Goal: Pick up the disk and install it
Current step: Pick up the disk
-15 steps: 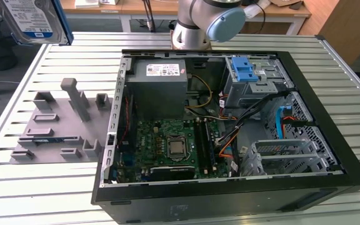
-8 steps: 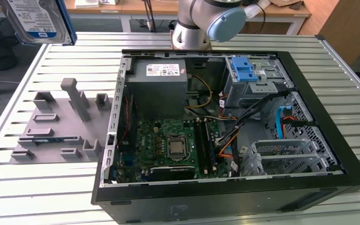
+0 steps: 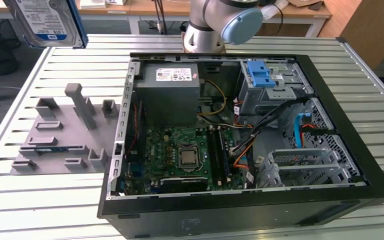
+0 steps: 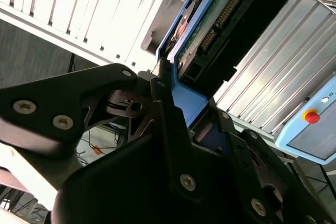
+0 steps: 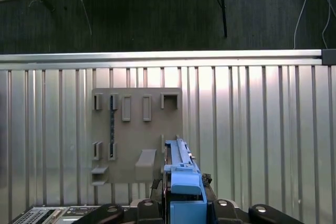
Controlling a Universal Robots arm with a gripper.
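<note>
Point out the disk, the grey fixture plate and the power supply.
the disk [image 3: 45, 17]: exterior view, its blue-and-white label.
the grey fixture plate [image 3: 68, 136]: exterior view, bare flat base.
the power supply [image 3: 168, 102]: exterior view, grey face below its sticker.

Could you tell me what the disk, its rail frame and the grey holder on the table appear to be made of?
The disk: silver metal body, going by its dull sheen, with a glossy, paper-like blue-and-white label. Its rail frame: blue, smooth and matte, probably moulded plastic. The grey holder: uniform matte grey with blocky slots, likely plastic, perhaps printed.
</note>
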